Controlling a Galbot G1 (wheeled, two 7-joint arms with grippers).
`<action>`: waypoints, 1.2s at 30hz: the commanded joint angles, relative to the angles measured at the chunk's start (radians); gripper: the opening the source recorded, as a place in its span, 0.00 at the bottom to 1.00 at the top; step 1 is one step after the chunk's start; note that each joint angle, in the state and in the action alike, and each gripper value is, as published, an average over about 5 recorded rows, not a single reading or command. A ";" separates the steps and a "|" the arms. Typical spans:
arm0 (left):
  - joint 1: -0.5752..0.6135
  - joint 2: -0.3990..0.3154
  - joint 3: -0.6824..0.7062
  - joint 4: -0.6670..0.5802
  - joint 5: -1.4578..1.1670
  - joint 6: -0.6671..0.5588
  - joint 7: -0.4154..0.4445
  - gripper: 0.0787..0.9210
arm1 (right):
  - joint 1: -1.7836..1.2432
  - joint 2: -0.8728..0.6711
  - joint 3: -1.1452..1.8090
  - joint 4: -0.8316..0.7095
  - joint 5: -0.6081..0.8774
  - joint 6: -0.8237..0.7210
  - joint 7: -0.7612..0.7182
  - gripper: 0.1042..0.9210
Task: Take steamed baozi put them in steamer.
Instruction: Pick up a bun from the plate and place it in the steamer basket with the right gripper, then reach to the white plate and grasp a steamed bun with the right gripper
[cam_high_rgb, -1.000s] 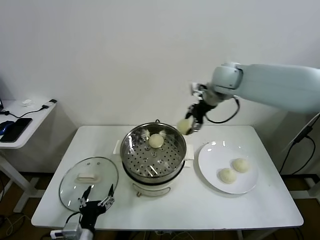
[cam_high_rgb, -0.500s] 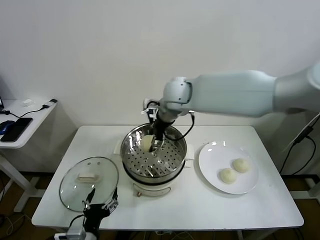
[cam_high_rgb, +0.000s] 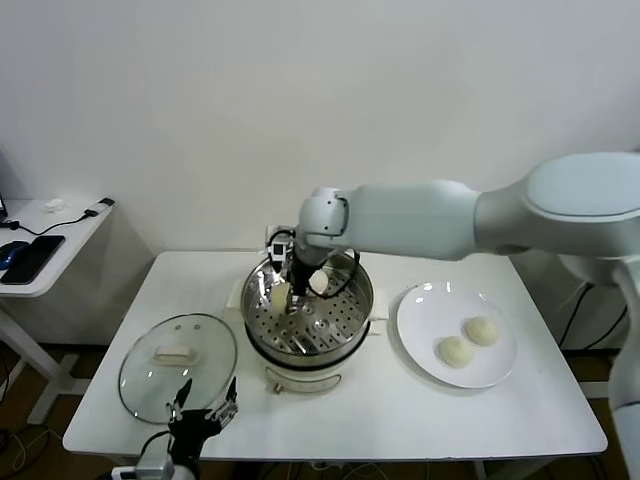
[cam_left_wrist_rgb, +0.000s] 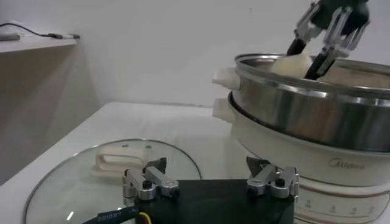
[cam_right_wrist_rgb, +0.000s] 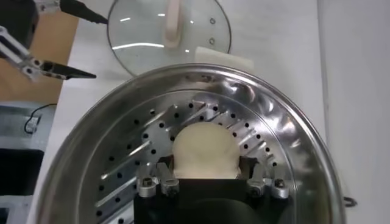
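Your head view looks forward and down over the whole table (cam_high_rgb: 420, 420). Your left wrist view sits low beside the lid (cam_left_wrist_rgb: 109, 182), facing the steamer (cam_left_wrist_rgb: 311, 103) side-on. Your right wrist view looks straight down, close, into that steamer (cam_right_wrist_rgb: 292, 140); the lid (cam_right_wrist_rgb: 167, 30) shows there too.

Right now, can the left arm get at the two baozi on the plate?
Probably not: the left gripper waits open by the lid, and the steamer stands between it and the baozi on the plate.

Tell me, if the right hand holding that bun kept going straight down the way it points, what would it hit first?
Most likely the perforated tray inside the steamer. The right hand points down into the pot, closed on a baozi, so the bun would probably touch the tray before the fingers do, though the remaining gap is hard to judge.
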 joint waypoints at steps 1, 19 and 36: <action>-0.002 0.001 0.003 0.003 -0.001 0.000 -0.002 0.88 | -0.066 0.036 0.018 -0.065 -0.022 -0.004 0.015 0.72; 0.011 -0.005 0.019 -0.016 0.007 -0.003 -0.005 0.88 | 0.152 -0.085 -0.042 0.007 -0.042 0.167 -0.240 0.88; -0.004 -0.011 0.017 -0.006 0.012 0.002 -0.003 0.88 | 0.386 -0.713 -0.404 0.271 -0.398 0.315 -0.433 0.88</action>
